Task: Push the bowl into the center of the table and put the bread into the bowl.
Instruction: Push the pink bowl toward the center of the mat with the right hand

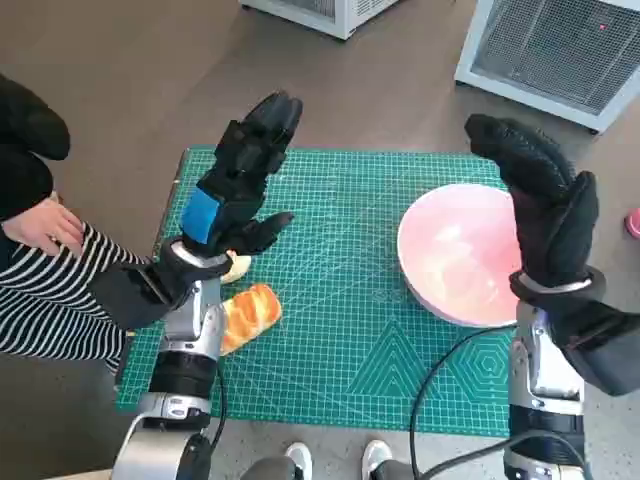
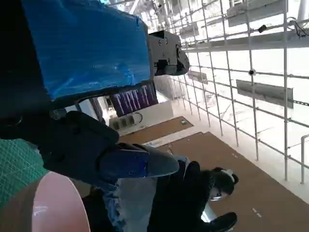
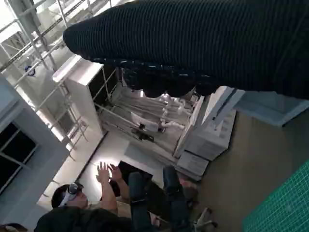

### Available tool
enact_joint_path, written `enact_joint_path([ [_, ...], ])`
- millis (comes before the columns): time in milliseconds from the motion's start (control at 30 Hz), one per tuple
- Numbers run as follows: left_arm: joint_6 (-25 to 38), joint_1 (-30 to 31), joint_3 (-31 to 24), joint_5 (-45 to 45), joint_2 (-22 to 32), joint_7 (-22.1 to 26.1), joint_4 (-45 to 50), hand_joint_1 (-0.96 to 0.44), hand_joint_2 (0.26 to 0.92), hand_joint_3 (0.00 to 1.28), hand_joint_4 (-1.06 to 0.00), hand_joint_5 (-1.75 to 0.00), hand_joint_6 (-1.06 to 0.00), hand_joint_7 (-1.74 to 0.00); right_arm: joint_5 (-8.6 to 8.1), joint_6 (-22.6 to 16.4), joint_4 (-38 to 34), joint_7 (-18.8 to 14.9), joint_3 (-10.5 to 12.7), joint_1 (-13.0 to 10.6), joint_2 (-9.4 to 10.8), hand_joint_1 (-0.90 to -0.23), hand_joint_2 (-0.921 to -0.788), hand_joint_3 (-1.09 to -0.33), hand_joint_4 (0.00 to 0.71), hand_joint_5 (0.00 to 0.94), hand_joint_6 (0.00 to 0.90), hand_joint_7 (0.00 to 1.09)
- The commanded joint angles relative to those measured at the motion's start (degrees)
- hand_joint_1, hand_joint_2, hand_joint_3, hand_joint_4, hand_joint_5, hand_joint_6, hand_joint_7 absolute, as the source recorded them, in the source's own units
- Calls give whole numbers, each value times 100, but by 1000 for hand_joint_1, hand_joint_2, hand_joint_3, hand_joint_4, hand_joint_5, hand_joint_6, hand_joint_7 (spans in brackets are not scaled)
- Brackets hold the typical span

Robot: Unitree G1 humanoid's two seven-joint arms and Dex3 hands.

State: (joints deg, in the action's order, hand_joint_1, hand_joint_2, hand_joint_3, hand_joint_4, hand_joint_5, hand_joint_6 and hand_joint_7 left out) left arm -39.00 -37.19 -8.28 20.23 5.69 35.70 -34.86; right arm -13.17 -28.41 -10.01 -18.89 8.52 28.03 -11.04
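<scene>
Basically nothing done yet. Far left in head view: a person in striped clothing sits beside the tabletop, which carries a green cutting mat. Next, the left robot hand, blue tape on its back, is raised above the mat's left part, fingers spread, holding nothing. Just below it the bread lies on the mat near the left edge, partly hidden by the left forearm; a pale piece shows beside the wrist, can't tell if it's part of the same bread. Mat center is bare green. Further right the bowl, pink, sits at the right side of the mat, clearly off center. The right robot hand, black glove, hovers over the bowl's right rim, fingers extended and apart, gripping nothing; contact with the rim can't be told. Left to do, by my judgement: push the bowl toward center, then pick up the bread and drop it in.
</scene>
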Motion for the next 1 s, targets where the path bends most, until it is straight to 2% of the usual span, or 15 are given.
enact_joint_path([
  [33,-52,29,21,-67,-6,-25,90,-608,920,325,-66,-32,1,-378,54,70,-32,31,-5,-156,-22,-677,-921,-640,175,0,38,464],
  [800,-6,-36,41,-2,-22,-5,59,-592,920,346,-61,-34,1,-377,41,51,-80,7,10,-184,-45,-679,-921,-639,174,0,44,466],
  [933,-29,-55,27,4,-25,-7,12,-592,920,347,-58,-33,1,-375,26,33,-83,-15,79,-210,-132,-679,-921,-639,174,0,48,468],
  [1000,-32,-59,19,6,-24,-11,-5,-592,920,347,-56,-32,1,-372,-18,-11,-85,-52,182,-251,-243,-678,-921,-644,173,0,48,468],
])
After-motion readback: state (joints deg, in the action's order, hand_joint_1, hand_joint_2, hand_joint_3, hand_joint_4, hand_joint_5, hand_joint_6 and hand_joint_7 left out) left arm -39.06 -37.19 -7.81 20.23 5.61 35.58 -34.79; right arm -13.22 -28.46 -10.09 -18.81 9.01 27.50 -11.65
